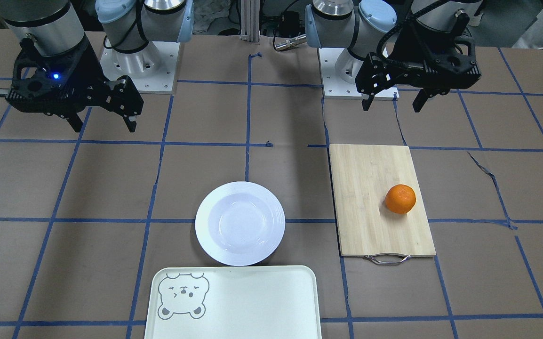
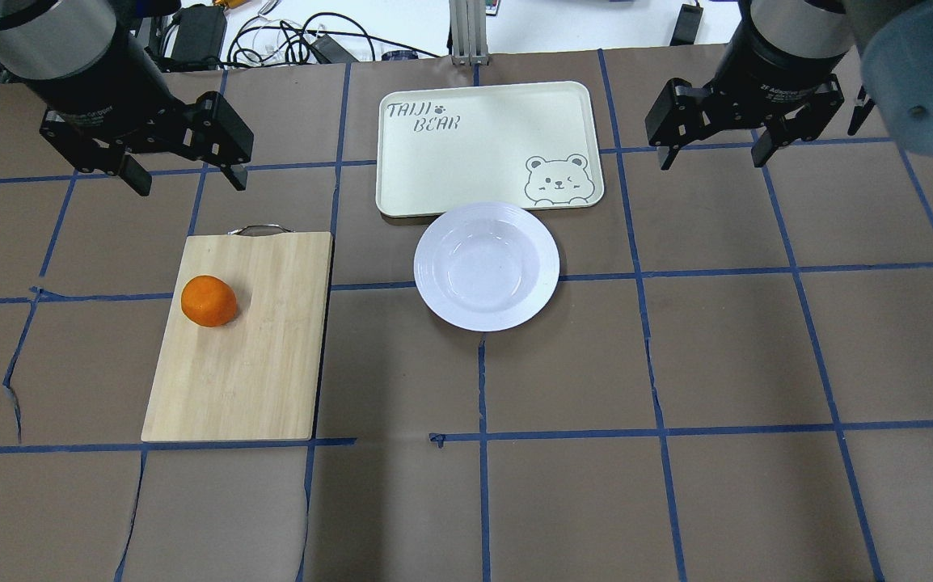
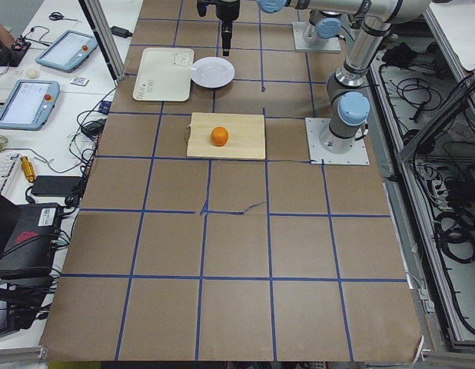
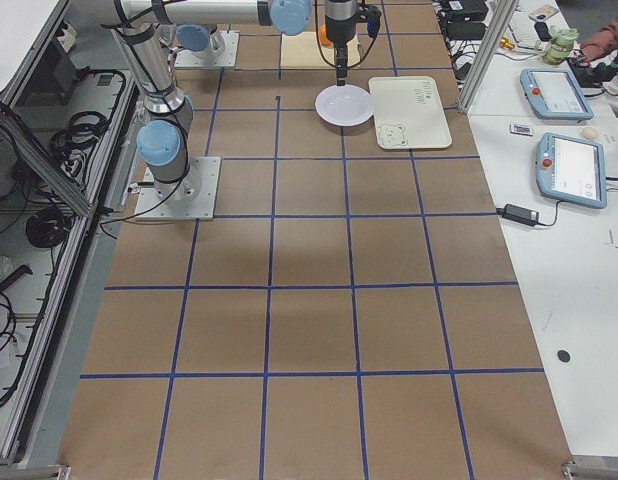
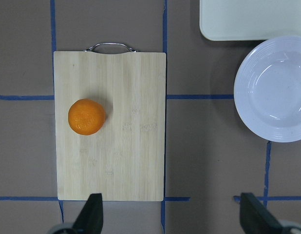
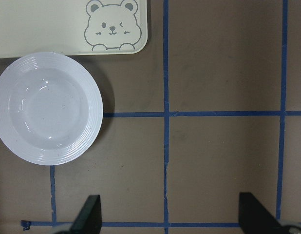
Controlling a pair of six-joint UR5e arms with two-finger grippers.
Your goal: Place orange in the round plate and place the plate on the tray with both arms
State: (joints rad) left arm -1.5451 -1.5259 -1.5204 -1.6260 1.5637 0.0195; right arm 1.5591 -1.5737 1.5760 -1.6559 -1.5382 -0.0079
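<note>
The orange (image 2: 208, 301) lies on the left part of a bamboo cutting board (image 2: 256, 356), also seen from the left wrist as the orange (image 5: 86, 116). The white round plate (image 2: 434, 242) sits empty at mid-table, its far rim meeting the edge of the cream tray (image 2: 466, 153) with the bear drawing. My left gripper (image 2: 190, 182) hangs open in the air above the board, nothing between its fingers. My right gripper (image 2: 712, 162) is open too, high up and to the right of the tray and plate. In the front view the left gripper (image 1: 391, 107) is on the right and the right gripper (image 1: 104, 128) on the left.
The brown table top (image 2: 677, 364) is marked with blue tape lines. The board's metal handle (image 2: 256, 230) points away from the robot. Cables and devices lie beyond the far edge. Tablets rest on a side bench (image 3: 38, 84).
</note>
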